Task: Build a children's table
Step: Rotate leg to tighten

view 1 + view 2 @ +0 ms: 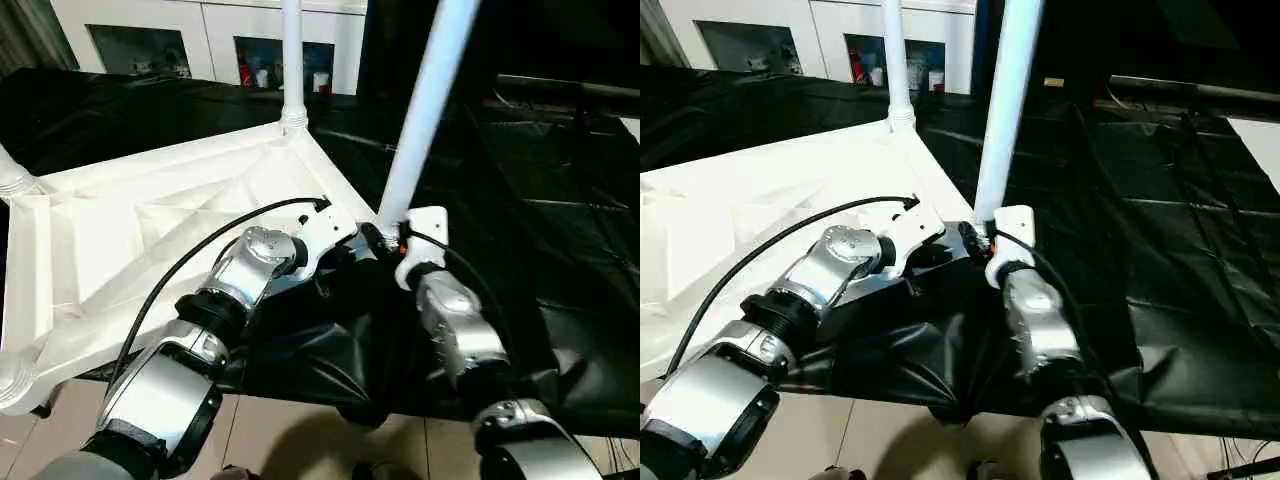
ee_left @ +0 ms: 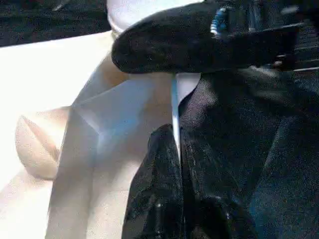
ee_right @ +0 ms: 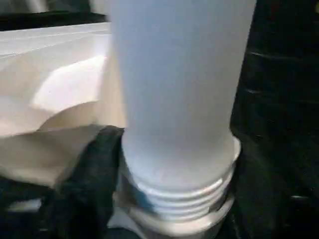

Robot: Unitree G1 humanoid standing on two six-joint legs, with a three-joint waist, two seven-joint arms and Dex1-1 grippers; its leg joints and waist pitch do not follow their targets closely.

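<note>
Black cloth (image 1: 560, 250) open rightward; tabletop (image 1: 150, 240) corner edge, leg (image 1: 425, 110) tilted in socket.

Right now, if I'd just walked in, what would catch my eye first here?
A white table top lies upside down on a black sheet, legs pointing up. At its near corner, a tall white leg stands tilted in its socket, threads showing. Both grippers meet there: the left gripper shut on the top's edge, the right gripper at the leg's base.

Both hands meet at the upturned white table top's (image 1: 150, 230) near corner, where a leg (image 1: 425, 110) rises.
</note>
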